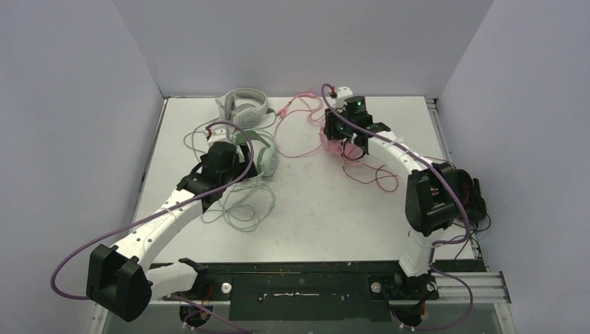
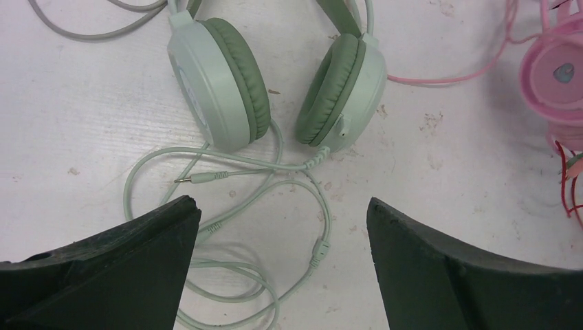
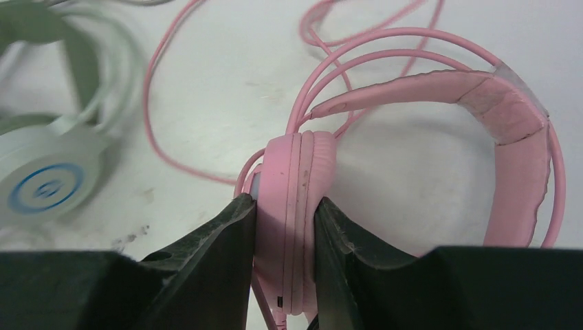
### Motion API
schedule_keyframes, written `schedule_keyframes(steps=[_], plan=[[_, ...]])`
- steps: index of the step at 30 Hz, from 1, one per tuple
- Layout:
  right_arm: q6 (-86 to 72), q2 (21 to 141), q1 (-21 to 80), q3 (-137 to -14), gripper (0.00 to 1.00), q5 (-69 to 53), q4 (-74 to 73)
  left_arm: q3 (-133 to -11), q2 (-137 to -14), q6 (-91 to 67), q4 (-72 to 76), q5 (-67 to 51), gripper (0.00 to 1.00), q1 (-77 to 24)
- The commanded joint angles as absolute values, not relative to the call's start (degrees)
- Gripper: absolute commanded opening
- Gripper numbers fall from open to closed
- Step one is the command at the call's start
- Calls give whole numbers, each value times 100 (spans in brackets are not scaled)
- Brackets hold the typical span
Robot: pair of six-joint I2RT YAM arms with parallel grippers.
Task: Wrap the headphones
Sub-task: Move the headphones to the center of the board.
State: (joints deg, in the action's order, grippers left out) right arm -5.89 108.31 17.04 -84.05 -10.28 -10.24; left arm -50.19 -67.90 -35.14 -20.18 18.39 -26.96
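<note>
Right gripper [image 3: 284, 227]: clamped on one padded cup of the pink over-ear headset [image 3: 509, 117], cup's lower end cut off between the fingers, second cup hidden. Ahead, pink cable [image 3: 146, 96] looping, partly out of frame. Left gripper [image 2: 280, 206]: spread wide, holding nothing, over the thin mint cable [image 2: 320, 244]. Just ahead, mint green headset [image 2: 227, 75] with matte cushioned cups, headband cropped. Beyond it, pale grey-white headset [image 1: 243, 106].

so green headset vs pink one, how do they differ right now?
Grip: the green headset lies free on the table, ahead of the left arm's open fingers. The pink headset has one ear cup pinched between the right arm's fingers.
Place: green sits left of centre, pink to the right.
Shared: the green cable and the pink cable both lie loose, unwrapped.
</note>
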Motion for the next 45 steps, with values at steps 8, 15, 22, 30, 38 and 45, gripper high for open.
schedule_keyframes(steps=[8,15,22,30,38,45], plan=[[-394,8495,3320,-6822,41,-1431,-1216,-5247,-6256,-3126,-2364,1355,90,-2603],[-1046,7734,3564,-5700,69,-1598,-1395,-5239,-6319,-3053,-2180,347,91,-2610],[-2065,6618,3471,-5227,94,166,-1905,-5193,-6807,-3090,-1460,-243,92,-2885],[-3277,6228,3337,-4509,81,92,-2288,-6239,-8101,-2780,-1622,711,93,-3581],[-3975,5990,3489,-3386,14,-839,-2102,-6198,-8456,-3047,-1463,816,92,-3474],[-4463,6606,3267,-3039,0,-374,-1556,-5727,-8697,-3586,-903,350,89,-2955]])
